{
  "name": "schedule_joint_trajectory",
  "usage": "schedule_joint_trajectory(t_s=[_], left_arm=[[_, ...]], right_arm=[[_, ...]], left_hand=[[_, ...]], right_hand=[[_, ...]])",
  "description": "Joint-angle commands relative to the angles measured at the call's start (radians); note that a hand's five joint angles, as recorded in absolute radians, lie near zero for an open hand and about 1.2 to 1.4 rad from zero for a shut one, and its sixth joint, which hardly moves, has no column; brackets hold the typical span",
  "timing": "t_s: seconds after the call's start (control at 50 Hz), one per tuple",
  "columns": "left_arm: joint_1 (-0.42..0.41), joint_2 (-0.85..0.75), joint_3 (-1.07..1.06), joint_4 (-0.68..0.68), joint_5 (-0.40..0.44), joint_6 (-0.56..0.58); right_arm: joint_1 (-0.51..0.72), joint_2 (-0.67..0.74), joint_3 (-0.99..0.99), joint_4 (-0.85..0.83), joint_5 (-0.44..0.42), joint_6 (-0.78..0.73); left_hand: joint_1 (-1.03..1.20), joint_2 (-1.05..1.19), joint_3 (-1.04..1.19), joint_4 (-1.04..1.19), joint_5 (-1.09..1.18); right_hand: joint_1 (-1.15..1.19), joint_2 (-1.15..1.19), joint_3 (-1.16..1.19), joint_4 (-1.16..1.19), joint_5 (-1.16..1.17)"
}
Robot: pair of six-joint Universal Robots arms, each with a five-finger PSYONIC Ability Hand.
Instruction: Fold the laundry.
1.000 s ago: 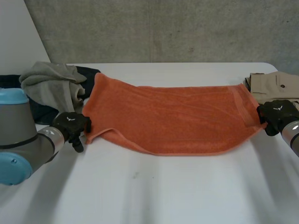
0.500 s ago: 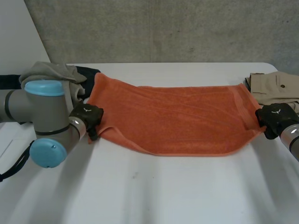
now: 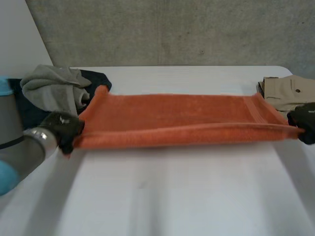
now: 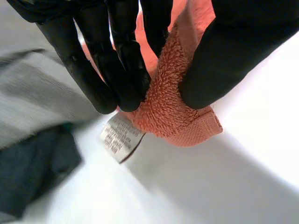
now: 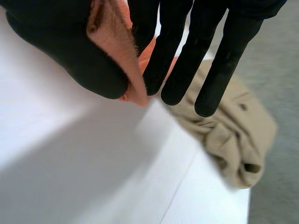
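**Towel stretched between both hands**

The orange towel (image 3: pixel 177 120) is drawn taut in a long band across the desk (image 3: pixel 172 196), reaching from hand to hand. The left hand (image 3: pixel 63 129) pinches the towel's left end between fingers (image 4: pixel 117 60) and thumb (image 4: pixel 224 56), and a white label (image 4: pixel 120 138) sticks out just past the fingertips. The right hand (image 3: pixel 305 120) pinches the right end likewise. A grey and dark pile (image 3: pixel 54 91) lies behind the left hand. A beige garment (image 3: pixel 288 91) sits just beside the right hand.

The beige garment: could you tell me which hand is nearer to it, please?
The right hand, pinching the orange towel just beside the beige garment. The left hand pinches its opposite end, far away.
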Motion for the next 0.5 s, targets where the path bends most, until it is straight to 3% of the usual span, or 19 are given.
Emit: schedule_joint_trajectory(t_s=[0.02, 0.08, 0.18, 0.32, 0.38, 0.44, 0.46, 0.5], left_arm=[[0.042, 0.104, -0.143, -0.276, 0.118, 0.205], [0.05, 0.09, -0.126, -0.278, 0.128, 0.256], [0.016, -0.006, 0.016, -0.166, 0.107, 0.238], [-0.057, -0.112, 0.282, -0.037, 0.069, 0.192], [-0.08, -0.129, 0.457, 0.073, 0.062, 0.179], [-0.09, -0.111, 0.615, 0.233, 0.067, 0.138], [-0.09, -0.102, 0.646, 0.279, 0.062, 0.12], [-0.084, -0.08, 0.724, 0.405, 0.055, 0.038]], right_arm=[[-0.079, -0.015, -0.043, 0.47, -0.036, -0.437], [-0.067, 0.019, -0.074, 0.524, 0.013, -0.479], [-0.006, 0.068, -0.114, 0.385, 0.07, -0.335], [0.066, 0.076, -0.193, 0.156, 0.073, -0.189], [0.094, 0.067, -0.307, -0.026, 0.128, -0.013], [0.099, 0.044, -0.409, -0.241, 0.24, 0.228], [0.093, 0.018, -0.442, -0.342, 0.289, 0.342], [0.083, -0.014, -0.468, -0.434, 0.325, 0.424]], left_hand=[[0.24, 0.203, 0.211, 0.202, 0.243], [0.24, 0.203, 0.211, 0.202, 0.243], [0.24, 0.203, 0.211, 0.202, 0.243], [0.24, 0.203, 0.211, 0.202, 0.243], [0.24, 0.203, 0.211, 0.202, 0.243], [0.24, 0.203, 0.211, 0.202, 0.243], [0.24, 0.203, 0.211, 0.202, 0.243], [0.24, 0.203, 0.211, 0.202, 0.243]], right_hand=[[0.259, 0.216, 0.206, 0.196, 0.202], [0.259, 0.216, 0.206, 0.196, 0.202], [0.259, 0.216, 0.206, 0.196, 0.202], [0.259, 0.216, 0.206, 0.196, 0.202], [0.259, 0.216, 0.206, 0.196, 0.202], [0.259, 0.216, 0.206, 0.196, 0.202], [0.259, 0.216, 0.206, 0.196, 0.202], [0.259, 0.216, 0.206, 0.196, 0.202]])
